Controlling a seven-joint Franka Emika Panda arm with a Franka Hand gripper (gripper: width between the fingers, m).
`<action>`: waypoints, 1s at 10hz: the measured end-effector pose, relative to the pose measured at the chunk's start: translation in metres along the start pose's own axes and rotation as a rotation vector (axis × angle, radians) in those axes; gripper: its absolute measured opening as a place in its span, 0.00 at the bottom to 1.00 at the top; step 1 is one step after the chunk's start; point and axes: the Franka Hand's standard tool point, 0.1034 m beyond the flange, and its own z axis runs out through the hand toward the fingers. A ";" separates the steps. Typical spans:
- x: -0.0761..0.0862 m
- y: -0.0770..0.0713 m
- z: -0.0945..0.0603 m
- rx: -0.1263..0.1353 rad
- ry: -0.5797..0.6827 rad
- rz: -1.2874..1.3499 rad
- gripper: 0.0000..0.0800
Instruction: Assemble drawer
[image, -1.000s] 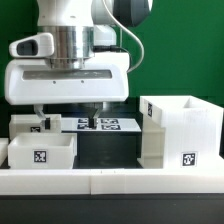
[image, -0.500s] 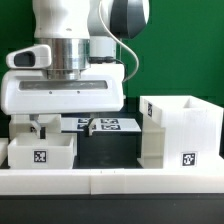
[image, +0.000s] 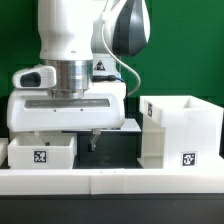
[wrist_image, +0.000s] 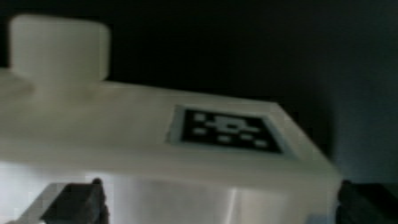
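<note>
A white robot arm (image: 75, 40) is reaching straight down left of the middle of the exterior view; its broad white hand (image: 65, 138) is hanging low over a dark surface (image: 115, 150), in front of a green backdrop (image: 190, 50); one dark finger (image: 93, 142) is showing beneath the hand's body, while the other is reaching into a small tray (image: 42, 155); that small tray, open-topped and white, is sitting at about 8 o'clock in the exterior view, showing a black-and-white square tag on its near wall; the drawer housing (image: 180, 130), a taller white box with an open top, is standing at 3 o'clock from the hand, apart from it, with its own tag (image: 188, 158) low on the near face; a long low white rail (image: 112, 182) is running across at 6 o'clock, in front of both pieces. In the wrist view, the hand (wrist_image: 219, 200) is spreading wide, its two dark fingertips (wrist_image: 75, 200) sitting far apart on either side of a white drawer part (wrist_image: 160, 160); that part is filling most of the view, blurred, carrying a square tag (wrist_image: 226, 128) on its upper face and a blocky white post (wrist_image: 59, 50) rising beyond it; whether the fingers are touching it cannot be told.
</note>
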 end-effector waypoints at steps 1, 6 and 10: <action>-0.001 -0.002 0.002 0.001 -0.004 -0.004 0.81; -0.002 -0.001 0.003 0.000 -0.007 -0.005 0.48; -0.002 -0.001 0.003 0.000 -0.007 -0.005 0.05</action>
